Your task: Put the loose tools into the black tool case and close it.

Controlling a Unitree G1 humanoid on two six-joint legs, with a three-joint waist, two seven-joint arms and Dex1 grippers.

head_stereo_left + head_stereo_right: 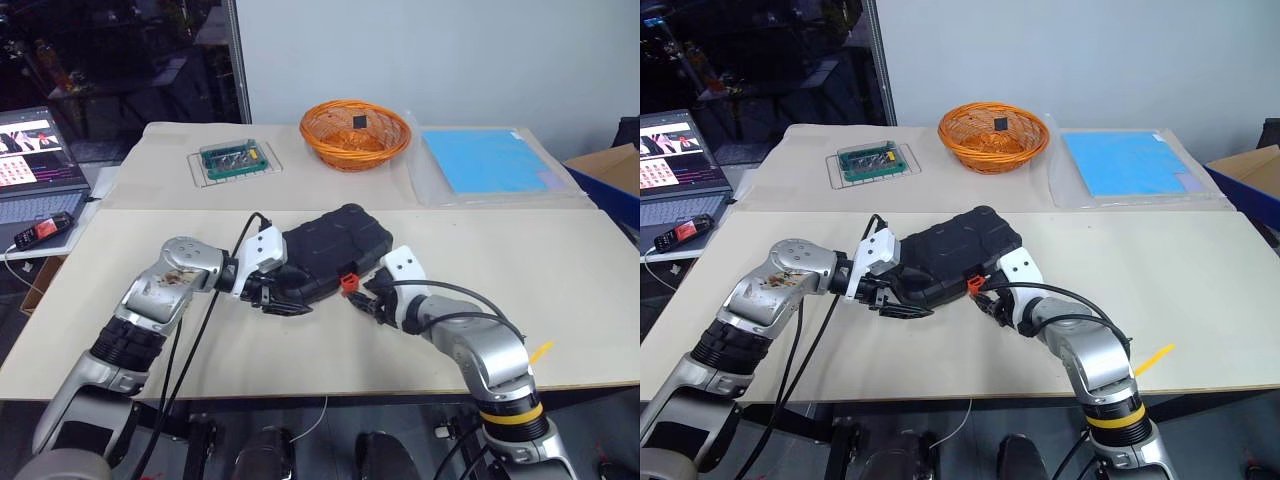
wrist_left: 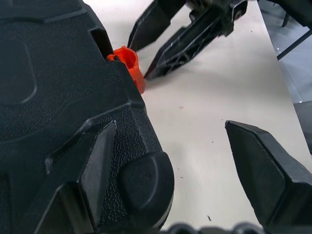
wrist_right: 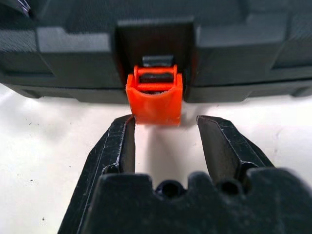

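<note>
Tool case (image 1: 330, 248) closed on surface (image 1: 560, 270). Right wrist view: right pincer (image 3: 165, 127) half-wide, latch (image 3: 155, 100) just beyond its tips. Left pincer (image 2: 195, 161) wide, one finger pressed on case corner.

Right gripper (image 3: 165, 129) jaws apart, latch (image 3: 155, 100) just ahead at tips – case (image 1: 330, 250) wall blocks beyond. Bare table (image 1: 560, 260) to its right – free.

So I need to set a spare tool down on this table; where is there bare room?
Bare tabletop lies right of the black tool case, below the blue sheet. It is crowded at the case's front edge, where the left gripper and right gripper work.
</note>
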